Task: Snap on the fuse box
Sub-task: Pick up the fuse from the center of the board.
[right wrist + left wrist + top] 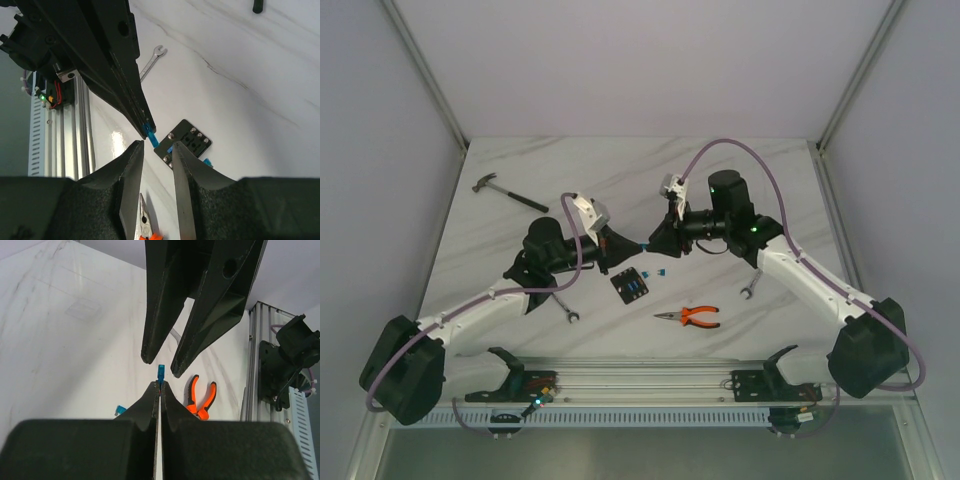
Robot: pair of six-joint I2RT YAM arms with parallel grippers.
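The fuse box (631, 287), a small flat black square with blue fuses on its face, lies on the table below both grippers; it also shows in the right wrist view (187, 142). It is hidden in the left wrist view. My left gripper (630, 243) (160, 384) is shut on a tiny blue fuse (160, 372) (149, 131), held in the air. My right gripper (656, 243) (156, 146) is open, tip to tip with the left one, its fingers (150, 347) either side of the fuse and apart from it.
Orange-handled pliers (688, 317) (202, 400) lie right of the box. A loose blue fuse (665, 271) (120, 410) lies near it. Wrenches lie at the left (567, 310) and right (750, 288). A hammer (508, 193) lies at the far left.
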